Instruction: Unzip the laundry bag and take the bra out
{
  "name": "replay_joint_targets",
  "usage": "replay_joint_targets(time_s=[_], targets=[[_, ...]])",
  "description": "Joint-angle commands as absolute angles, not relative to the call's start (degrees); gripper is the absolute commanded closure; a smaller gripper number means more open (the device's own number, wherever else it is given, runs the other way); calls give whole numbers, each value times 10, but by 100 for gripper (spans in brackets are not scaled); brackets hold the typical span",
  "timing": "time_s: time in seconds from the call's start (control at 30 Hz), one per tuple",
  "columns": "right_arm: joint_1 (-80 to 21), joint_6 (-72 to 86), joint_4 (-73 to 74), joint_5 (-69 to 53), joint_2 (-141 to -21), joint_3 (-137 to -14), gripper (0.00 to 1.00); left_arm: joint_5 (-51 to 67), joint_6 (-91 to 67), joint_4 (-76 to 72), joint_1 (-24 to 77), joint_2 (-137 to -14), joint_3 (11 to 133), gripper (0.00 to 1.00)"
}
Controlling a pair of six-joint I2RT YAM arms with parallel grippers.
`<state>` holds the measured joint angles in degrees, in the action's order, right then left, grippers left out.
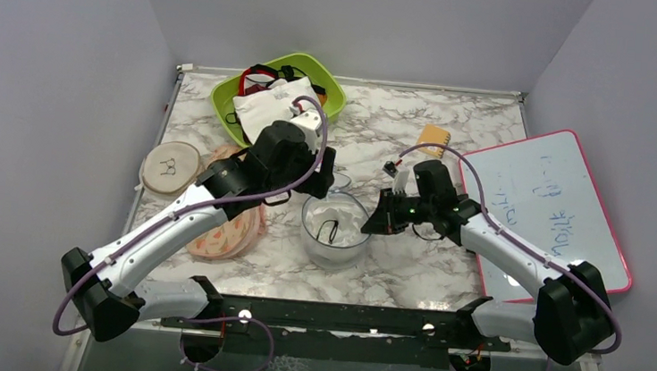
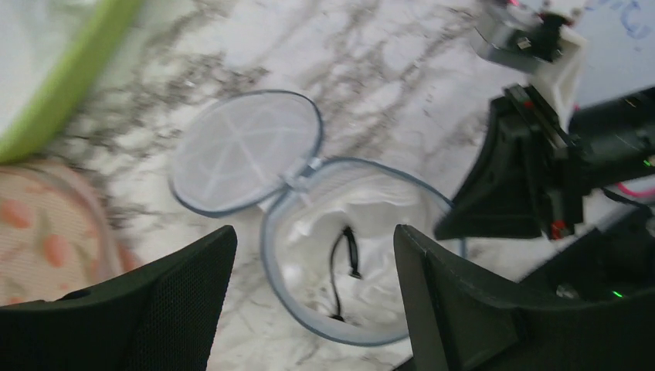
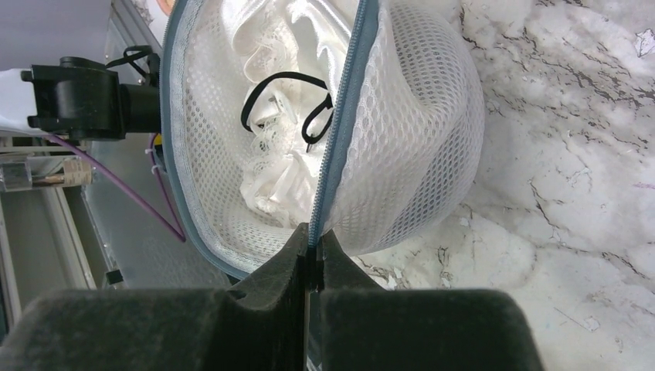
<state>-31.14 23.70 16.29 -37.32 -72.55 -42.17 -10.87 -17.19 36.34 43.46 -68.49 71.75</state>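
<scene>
At the centre of the table (image 1: 430, 266), the laundry bag (image 1: 334, 235) lies unzipped, mesh lid folded open, the white bra (image 3: 270, 166) exposed inside. The right gripper (image 3: 313, 241) has its jaws pressed together on the zip band (image 3: 340, 131) at the rim. The left gripper (image 2: 313, 239) hovers above, jaws spread. It should descend and close on fabric only while the rim is steadied. Green tray (image 1: 220, 104), beige disc (image 1: 169, 167), peach-patterned pouch (image 1: 235, 236) and whiteboard (image 1: 547, 205) lie aside. Only the bag's wall and the right gripper crowd the approach.
</scene>
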Motion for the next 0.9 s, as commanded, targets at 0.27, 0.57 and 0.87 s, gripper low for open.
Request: replay_joint_targets(time_s=[0.27,0.57,0.87], targets=[[-314,233,152,-376,-703,-429,99,96,-390,149,450,-690,541,59],[-314,235,149,-381,-706,-433,99,58,-396,114,507,-753,536,57],[-314,233,155,-383,-700,-432,99,-1,-416,87,527,-772,514,60]])
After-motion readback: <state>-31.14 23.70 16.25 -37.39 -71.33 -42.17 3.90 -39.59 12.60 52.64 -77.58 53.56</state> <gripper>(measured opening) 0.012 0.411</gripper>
